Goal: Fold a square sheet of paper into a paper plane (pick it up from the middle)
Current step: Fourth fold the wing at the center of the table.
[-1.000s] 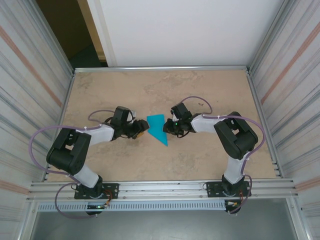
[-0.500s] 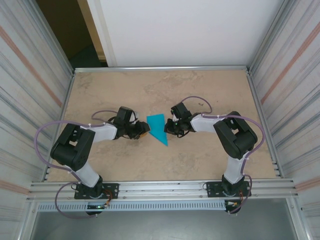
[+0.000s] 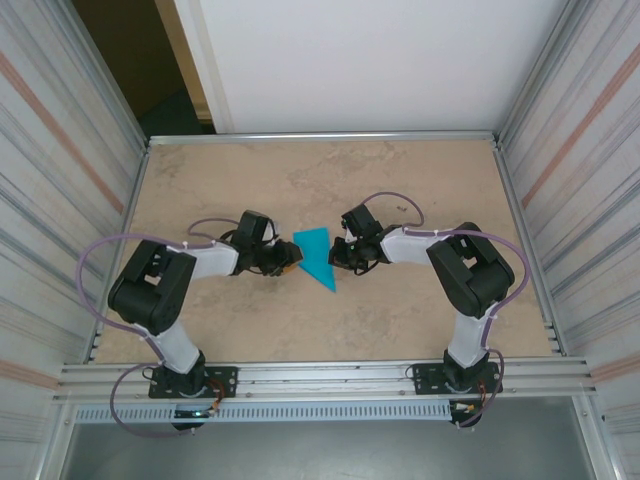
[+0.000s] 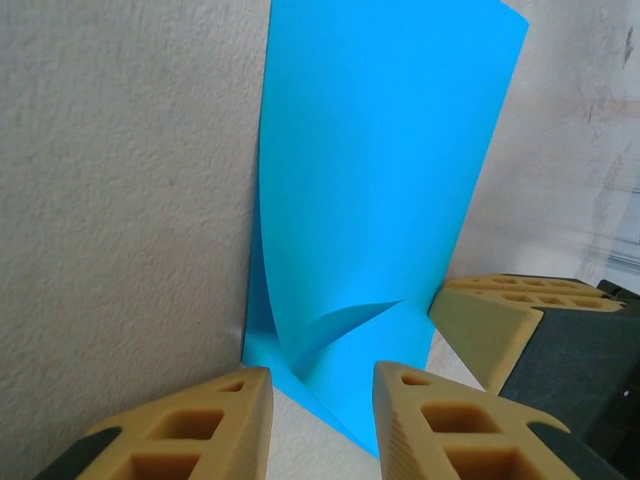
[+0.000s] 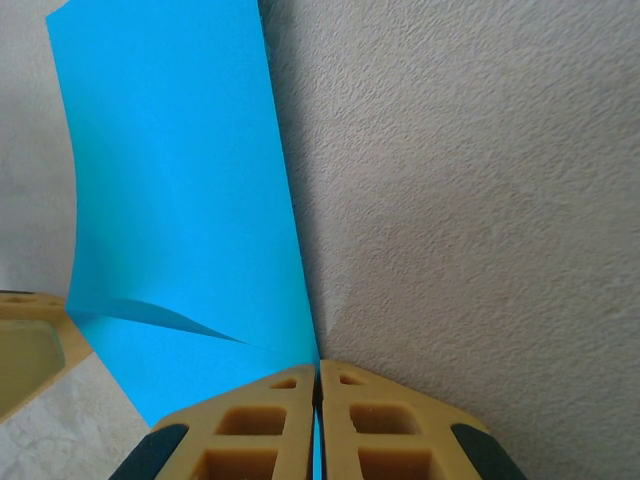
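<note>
left pincer (image 4: 320, 385): released, facing curled flap of teal paper (image 4: 380, 150) | right pincer (image 5: 317, 372): clenched on its edge

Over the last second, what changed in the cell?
The left arm swung its elbow right, toward the centre. Its jaws edged slightly closer to the teal paper. The right jaws took hold of the paper's edge; nothing was let go. The right arm and the paper stayed put. Now the right jaws are shut on the paper's edge and the left jaws are open at its near corner.
</note>
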Robot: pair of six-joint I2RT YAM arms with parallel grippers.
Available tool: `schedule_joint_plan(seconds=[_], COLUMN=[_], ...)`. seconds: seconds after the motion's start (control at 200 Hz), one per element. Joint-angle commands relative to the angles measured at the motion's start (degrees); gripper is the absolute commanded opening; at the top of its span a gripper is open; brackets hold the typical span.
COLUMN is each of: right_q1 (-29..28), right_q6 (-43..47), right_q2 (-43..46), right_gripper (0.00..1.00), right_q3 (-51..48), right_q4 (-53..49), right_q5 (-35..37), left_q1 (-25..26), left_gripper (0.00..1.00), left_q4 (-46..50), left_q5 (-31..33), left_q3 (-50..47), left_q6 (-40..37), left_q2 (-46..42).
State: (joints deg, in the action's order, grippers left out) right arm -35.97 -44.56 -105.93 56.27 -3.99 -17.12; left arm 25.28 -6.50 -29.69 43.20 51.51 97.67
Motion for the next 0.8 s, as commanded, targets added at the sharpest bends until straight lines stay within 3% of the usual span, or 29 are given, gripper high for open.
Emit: schedule_joint_plan(seconds=[0.0,0.521,0.702,0.797], right_q1=[-0.59,-0.02,0.77,1.07], right_q6=[0.43,0.94,2.64,4.89], right_q2=[-2.95,-1.24,2.77,7.08], right_gripper=[0.08,0.10,0.18,0.28], right_q3=[-0.17,-0.27,-0.59,-1.24], right_q4=[-3.04,-1.74,-0.78,-0.84], right_q5=[1.13,0.55,0.71,3.86], left_q1=[0.56,0.56,0.47,0.23], left_gripper=[0.31,0.22,0.13,0.10], left_q4=[0.48,-3.03,-3.60,-3.43], left_q5=[-1.83,-6.05,-4.94,-3.51], left_q3=[1.60,2.59,2.59,2.46], left_q6=[-0.27,-0.09,0.50,1.12], left_q2=[1.18,5.80,4.58,3.13])
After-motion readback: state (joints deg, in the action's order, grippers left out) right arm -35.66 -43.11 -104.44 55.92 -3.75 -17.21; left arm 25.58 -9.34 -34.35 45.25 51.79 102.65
